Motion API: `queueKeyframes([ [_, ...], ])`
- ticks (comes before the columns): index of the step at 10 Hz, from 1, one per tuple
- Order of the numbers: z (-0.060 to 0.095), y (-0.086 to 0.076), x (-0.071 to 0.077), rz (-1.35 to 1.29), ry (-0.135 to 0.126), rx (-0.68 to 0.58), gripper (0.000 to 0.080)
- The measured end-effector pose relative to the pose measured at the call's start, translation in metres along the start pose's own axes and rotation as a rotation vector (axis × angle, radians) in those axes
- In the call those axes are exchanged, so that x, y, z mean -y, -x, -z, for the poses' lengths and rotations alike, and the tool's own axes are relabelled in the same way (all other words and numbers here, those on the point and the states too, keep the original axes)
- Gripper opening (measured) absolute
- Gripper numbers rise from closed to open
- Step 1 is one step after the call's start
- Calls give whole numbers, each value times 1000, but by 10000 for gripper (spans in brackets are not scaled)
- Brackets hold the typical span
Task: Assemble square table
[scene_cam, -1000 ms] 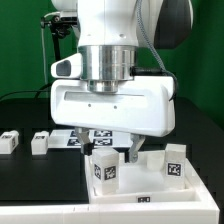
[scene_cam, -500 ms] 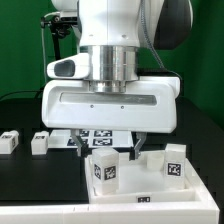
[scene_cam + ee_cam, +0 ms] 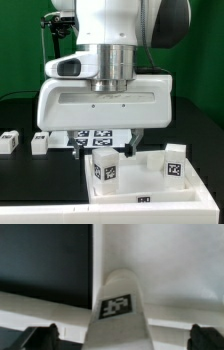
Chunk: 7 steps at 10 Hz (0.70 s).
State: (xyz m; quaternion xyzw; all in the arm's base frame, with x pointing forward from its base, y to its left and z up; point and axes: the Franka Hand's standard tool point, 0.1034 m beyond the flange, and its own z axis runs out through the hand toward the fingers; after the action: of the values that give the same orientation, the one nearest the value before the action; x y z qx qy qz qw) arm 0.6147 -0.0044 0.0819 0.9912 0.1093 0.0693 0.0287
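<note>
we are hovering the released, empty gripper (image 3: 108, 143) over an upright leg (image 3: 105, 170) in the white tray; next probably calls for descending centred, then clenching.

We see arm (image 3: 115, 25) pointing straight down, wrist vertical; jaws spread wide, fingertips (image 3: 42, 336) well apart, gripping nothing.
</note>
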Motion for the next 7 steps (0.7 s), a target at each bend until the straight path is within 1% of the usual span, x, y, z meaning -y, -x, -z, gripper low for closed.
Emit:
queueKeyframes([
  [1, 0, 0, 1, -8, 0, 0, 539],
  [2, 0, 0, 1, -9, 0, 0, 403],
  [3, 0, 0, 1, -20, -1, 0, 403],
  [4, 0, 0, 1, -33, -1, 0, 287],
  [6, 0, 0, 1, -42, -1, 0, 287],
  [7, -1, 0, 3, -218, -9, -1, 287],
])
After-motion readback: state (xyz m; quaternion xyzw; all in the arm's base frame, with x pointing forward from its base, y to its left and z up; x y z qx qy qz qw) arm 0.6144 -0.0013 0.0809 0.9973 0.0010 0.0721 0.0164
